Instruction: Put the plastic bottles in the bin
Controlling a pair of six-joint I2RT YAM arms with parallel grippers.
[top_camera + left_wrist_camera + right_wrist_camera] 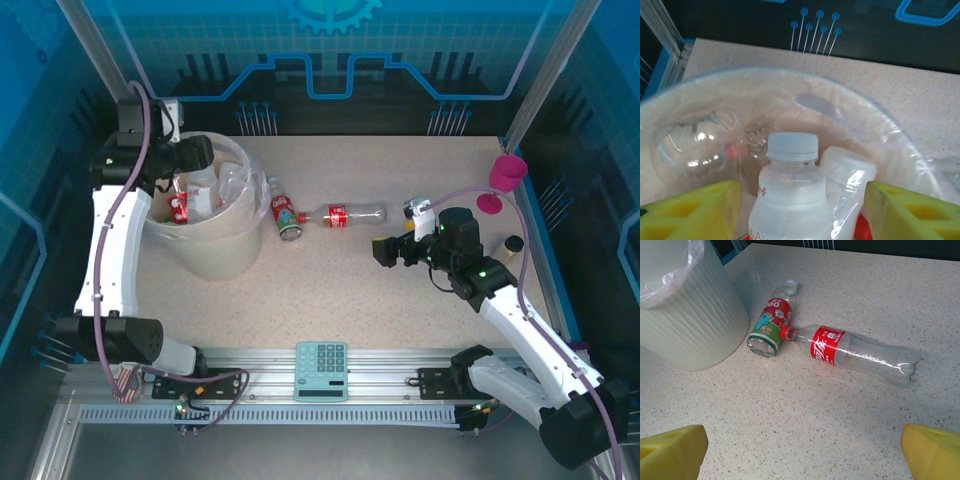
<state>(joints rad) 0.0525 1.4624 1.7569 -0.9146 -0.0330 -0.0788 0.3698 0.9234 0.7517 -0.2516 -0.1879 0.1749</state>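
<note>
The bin [225, 255] is a cream bucket lined with a clear bag, at the left of the table. My left gripper [197, 155] hovers over its mouth. In the left wrist view a clear bottle with a pale cap [792, 175] sits between the yellow fingers [695, 212] of that gripper [802, 205], and grip contact is not visible. More bottles lie below it inside the bin [890, 137]. Two plastic bottles lie on the table: a red-labelled one [345, 214] [855, 352] and a green-and-red-labelled one [283, 212] [771, 325]. My right gripper [390, 250] [802, 445] is open and empty, just right of them.
A pink goblet [505, 180] stands at the far right edge. A teal calculator [321, 370] rests on the near rail between the arm bases. A small dark-capped item [513, 243] lies right of my right arm. Blue panels wall the table.
</note>
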